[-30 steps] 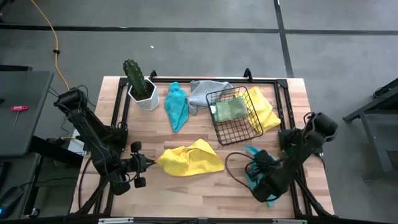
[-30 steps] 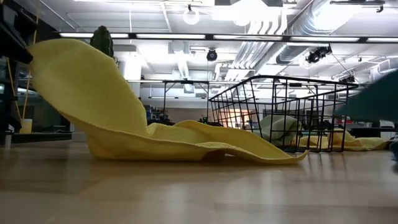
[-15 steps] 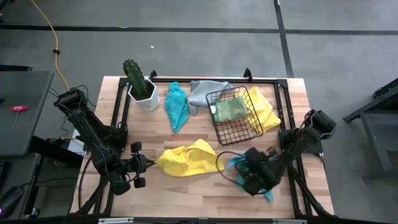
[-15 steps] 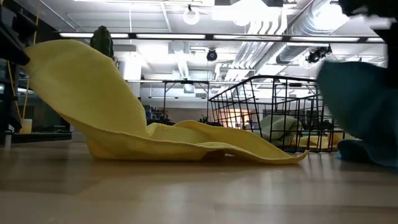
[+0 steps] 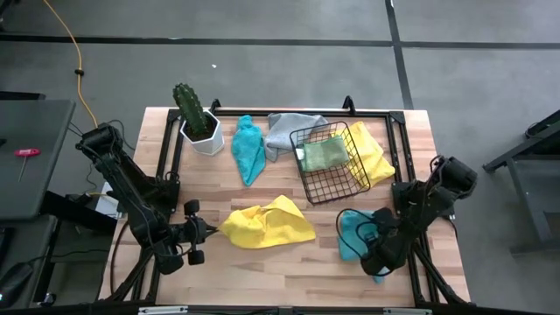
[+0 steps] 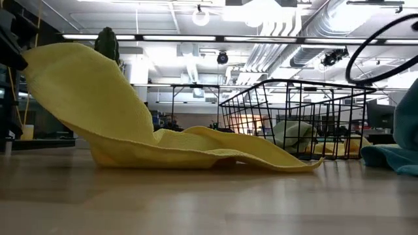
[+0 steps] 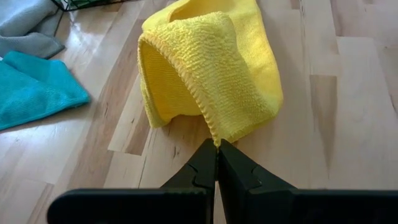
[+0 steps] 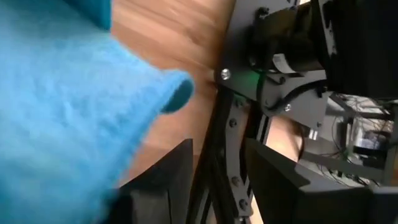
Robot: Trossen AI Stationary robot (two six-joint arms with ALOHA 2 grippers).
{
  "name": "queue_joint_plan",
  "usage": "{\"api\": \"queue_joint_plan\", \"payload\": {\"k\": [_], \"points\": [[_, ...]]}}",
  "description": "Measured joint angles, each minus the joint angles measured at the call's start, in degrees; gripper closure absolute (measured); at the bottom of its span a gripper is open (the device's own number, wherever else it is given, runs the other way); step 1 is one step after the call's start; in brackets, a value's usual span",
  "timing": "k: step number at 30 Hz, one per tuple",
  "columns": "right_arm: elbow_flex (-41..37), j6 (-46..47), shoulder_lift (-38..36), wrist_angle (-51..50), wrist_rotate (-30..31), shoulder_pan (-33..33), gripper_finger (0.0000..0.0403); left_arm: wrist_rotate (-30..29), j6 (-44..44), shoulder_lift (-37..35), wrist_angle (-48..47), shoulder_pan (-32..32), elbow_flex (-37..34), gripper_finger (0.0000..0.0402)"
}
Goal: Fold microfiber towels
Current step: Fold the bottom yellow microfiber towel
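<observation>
Only the light green towel looks folded so far, so almost the whole job seems to be left. The yellow towel (image 7: 211, 68) lies rumpled and loosely doubled on the bench (image 5: 262, 262), one hemmed corner pinched in the left gripper (image 7: 217, 149), whose fingers are pressed together on that edge; the rest of the cloth stretches away in front of the gripper, and in the low view it lifts into a tall curl at the pinched end. The teal towel (image 5: 354, 232) is bunched directly beside the right gripper (image 5: 376, 252), near the bench's front right corner. That gripper's fingers (image 8: 168, 180) stand spread in its wrist view with the cloth bulging just past them, and no part of the towel can be seen caught between them.

Farther off from both grippers, a second teal towel (image 5: 248, 149) and the grey towel (image 5: 284, 129) lie crumpled across the bench. The light green towel (image 5: 324, 154) sits inside the wire basket (image 5: 354, 185), and another yellow towel (image 5: 374, 157) spreads out from under it. A potted cactus (image 5: 194, 115) stands at the far left corner.

The left arm reaches along the left edge with its wrist raised above the bench top. The right arm is bent back on itself over the right edge, its wrist turned down toward the teal heap.
</observation>
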Motion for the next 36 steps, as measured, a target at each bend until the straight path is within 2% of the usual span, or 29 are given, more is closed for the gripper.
{"api": "queue_joint_plan", "payload": {"k": [3,7,9,12,17,20,22,26,31,36], "points": [[3.6,0.4,0.0,0.1,4.9,0.8,0.0265,0.0,0.0,0.0,0.0,0.0,0.0,0.0401],[10.5,-2.7,0.0,6.1,21.8,1.5,0.0265,0.0,0.0,0.0,0.0,0.0,0.0,0.0401],[12.8,-8.6,0.0,13.3,29.8,1.3,0.0265,0.0,0.0,0.0,0.0,0.0,0.0,0.0401],[13.4,-21.2,0.0,27.3,35.6,-0.4,0.0265,0.1,0.0,0.0,0.0,0.0,0.0,0.0401],[12.2,-51.0,3.8,46.0,35.1,-6.0,0.0265,0.2,0.0,0.0,0.0,0.0,0.0,0.0401],[12.2,-68.7,7.1,51.7,32.2,-9.6,0.0265,0.6,0.0,0.0,0.0,0.0,0.0,0.0401],[12.2,-76.2,9.3,52.3,29.6,-12.1,0.0265,0.6,0.0,0.0,0.0,0.0,0.0,0.0401],[12.2,-82.5,12.0,48.4,25.5,-16.8,0.0265,0.6,0.2,0.0,0.0,0.0,0.0,0.0401],[12.1,-82.5,13.2,42.6,23.4,-21.1,0.0265,0.6,0.5,0.0,0.1,0.0,0.0,0.0401],[12.1,-86.0,13.3,45.1,14.6,-23.2,0.0265,0.6,0.5,0.0,0.0,0.0,0.0,0.0401]]}}
